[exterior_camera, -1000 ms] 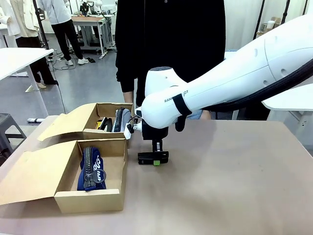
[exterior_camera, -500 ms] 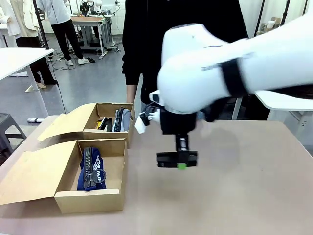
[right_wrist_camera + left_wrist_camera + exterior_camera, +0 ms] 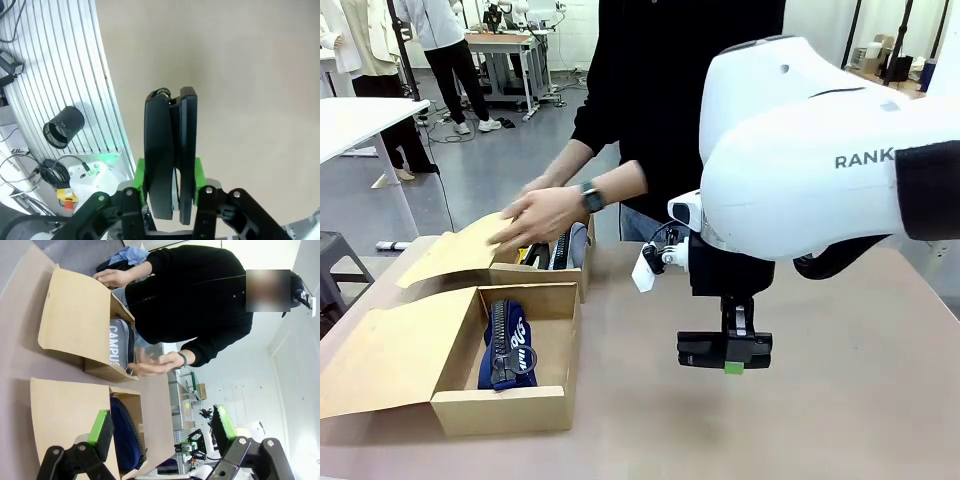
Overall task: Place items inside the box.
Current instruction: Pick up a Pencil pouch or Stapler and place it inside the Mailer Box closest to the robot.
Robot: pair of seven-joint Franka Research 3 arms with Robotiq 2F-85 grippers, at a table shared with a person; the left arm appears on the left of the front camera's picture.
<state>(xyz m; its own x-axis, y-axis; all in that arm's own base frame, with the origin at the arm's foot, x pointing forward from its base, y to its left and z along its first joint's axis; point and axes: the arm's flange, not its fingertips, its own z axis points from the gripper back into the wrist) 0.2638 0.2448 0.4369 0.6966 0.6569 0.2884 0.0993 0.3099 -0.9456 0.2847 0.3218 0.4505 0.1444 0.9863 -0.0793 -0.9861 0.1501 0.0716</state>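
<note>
My right gripper (image 3: 730, 358) is shut on a black stapler (image 3: 718, 350) and holds it level above the bare table, right of the boxes. In the right wrist view the stapler (image 3: 170, 135) stands clamped between the green pads (image 3: 139, 175). A navy zip pouch (image 3: 507, 345) lies in the near cardboard box (image 3: 505, 410). The grey "CAMPUS" pouch (image 3: 570, 245) stands in the far box (image 3: 535, 276), also seen in the left wrist view (image 3: 118, 342). My left gripper (image 3: 161, 430) is open, holding nothing, looking at both boxes from the side.
A person stands at the far side with one hand at the far box's open flap (image 3: 450, 255). The near box's lid (image 3: 380, 360) lies open to the left. Bare tabletop (image 3: 840, 400) stretches right of the boxes.
My right arm has carried the stapler to the right and nearer the camera, away from the boxes. The person's hands have reached to the far box.
</note>
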